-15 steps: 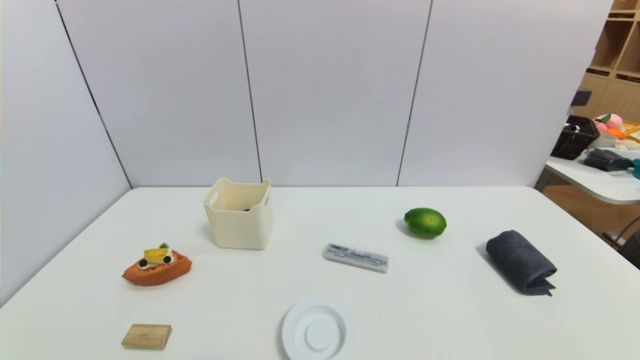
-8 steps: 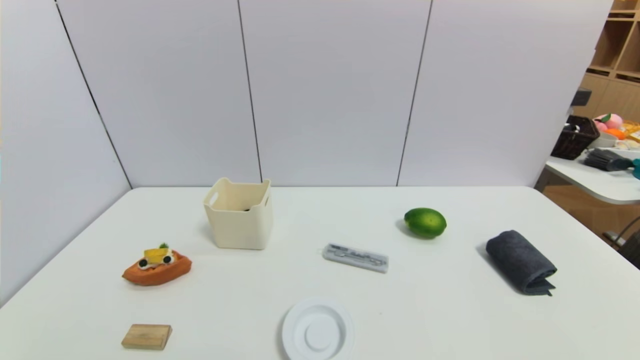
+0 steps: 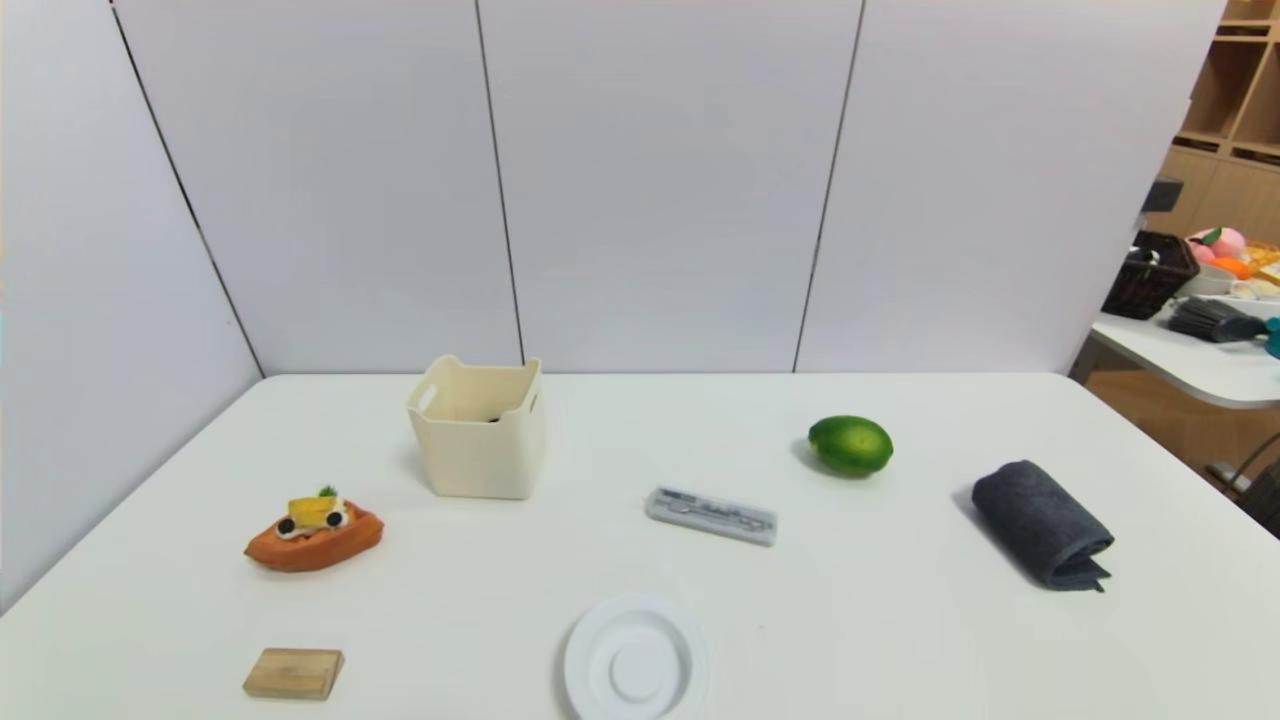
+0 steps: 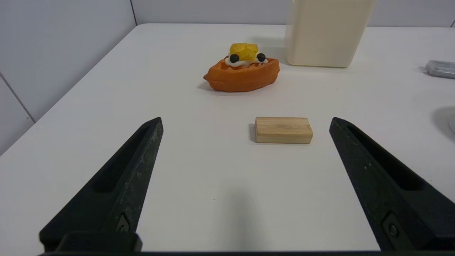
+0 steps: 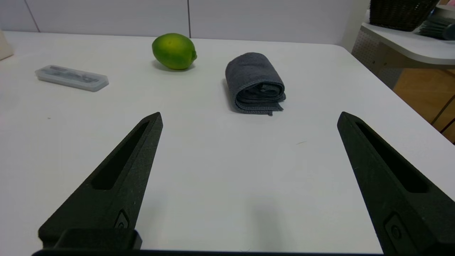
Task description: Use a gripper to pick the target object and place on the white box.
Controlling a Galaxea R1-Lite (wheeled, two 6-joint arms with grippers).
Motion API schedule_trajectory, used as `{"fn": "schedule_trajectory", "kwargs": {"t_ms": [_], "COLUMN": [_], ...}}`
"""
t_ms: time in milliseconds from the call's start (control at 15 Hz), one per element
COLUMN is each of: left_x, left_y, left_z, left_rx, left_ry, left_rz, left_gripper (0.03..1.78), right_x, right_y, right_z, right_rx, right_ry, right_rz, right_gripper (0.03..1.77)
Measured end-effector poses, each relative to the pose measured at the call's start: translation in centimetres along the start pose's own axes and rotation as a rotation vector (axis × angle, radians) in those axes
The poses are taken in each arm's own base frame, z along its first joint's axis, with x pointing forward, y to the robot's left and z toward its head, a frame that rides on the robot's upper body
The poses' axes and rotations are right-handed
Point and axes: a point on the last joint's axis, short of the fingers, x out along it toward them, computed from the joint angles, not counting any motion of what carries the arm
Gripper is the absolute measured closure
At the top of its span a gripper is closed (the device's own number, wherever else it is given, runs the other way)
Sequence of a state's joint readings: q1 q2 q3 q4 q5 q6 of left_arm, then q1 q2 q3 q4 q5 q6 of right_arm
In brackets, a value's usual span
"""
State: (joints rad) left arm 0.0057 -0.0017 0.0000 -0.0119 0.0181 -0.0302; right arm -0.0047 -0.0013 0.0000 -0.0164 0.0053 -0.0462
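Observation:
The white box (image 3: 480,455), a cream open-topped bin, stands at the back left of the table; the left wrist view shows its wall (image 4: 325,35) too. Just above its near wall a small dark shape (image 3: 491,417) shows inside it; I cannot tell whether that is the target object. Neither arm appears in the head view. My left gripper (image 4: 246,121) hovers low over the near left of the table, open and empty, with a wooden block (image 4: 283,130) ahead of it. My right gripper (image 5: 249,115) is low over the near right, open and empty.
An orange waffle toy (image 3: 313,535) and the wooden block (image 3: 293,673) lie at the left. A flat grey case (image 3: 711,515), a white plate (image 3: 635,660), a green lime (image 3: 851,445) and a rolled grey towel (image 3: 1042,523) lie across the middle and right. A side table (image 3: 1200,365) stands at the far right.

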Motion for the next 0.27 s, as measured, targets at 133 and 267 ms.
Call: {"fn": "schedule_trajectory", "kwargs": {"t_ms": [133, 267], "left_x": [0.00, 0.00], "left_y": [0.00, 0.00], "left_z": [0.00, 0.00], "left_rx": [0.000, 0.000], "left_ry": [0.000, 0.000], "left_rz": [0.000, 0.000], "left_gripper": [0.12, 0.12], "right_x": [0.00, 0.00], "right_y": [0.00, 0.00], "right_z": [0.00, -0.01], "right_rx": [0.000, 0.004], "right_ry": [0.000, 0.001], "right_rz": [0.000, 0.000], "right_gripper": [0.10, 0.10]}}
